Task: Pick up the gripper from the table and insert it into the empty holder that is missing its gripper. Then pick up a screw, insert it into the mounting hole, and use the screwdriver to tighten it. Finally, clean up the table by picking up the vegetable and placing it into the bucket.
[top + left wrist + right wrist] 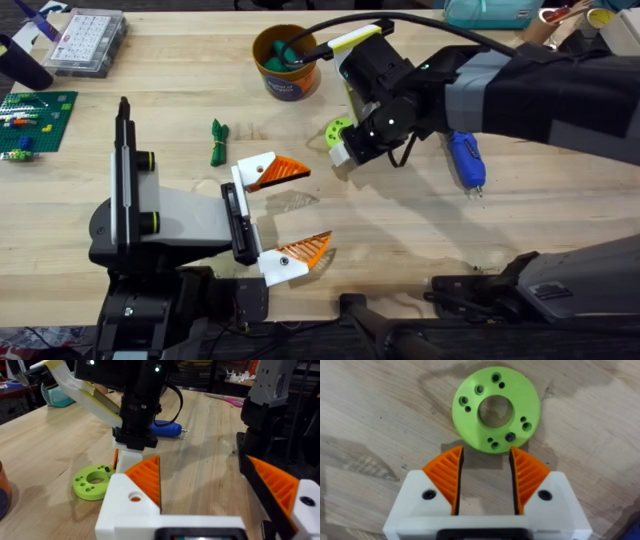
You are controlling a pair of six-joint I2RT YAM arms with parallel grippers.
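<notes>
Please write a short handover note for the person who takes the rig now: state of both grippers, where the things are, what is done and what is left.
Left gripper: open, holding nothing, raised near the middle of the table.
Right gripper: open, directly above the lime-green ring, fingers at its near edge, not gripping it.
Screwdriver: lying on the table under the right arm, untouched.
Vegetable: on the table, beside the left gripper.
Bucket: at the table's far side, already holding some objects.
Done: orange finger inserted into the left gripper's empty holder.
Left: screw, tightening, vegetable into bucket.

A flat lime-green plastic ring [496,408] with small holes lies on the pale wooden counter [400,230]; a clear compartmented plastic box [86,42] sits at its far left corner.
</notes>
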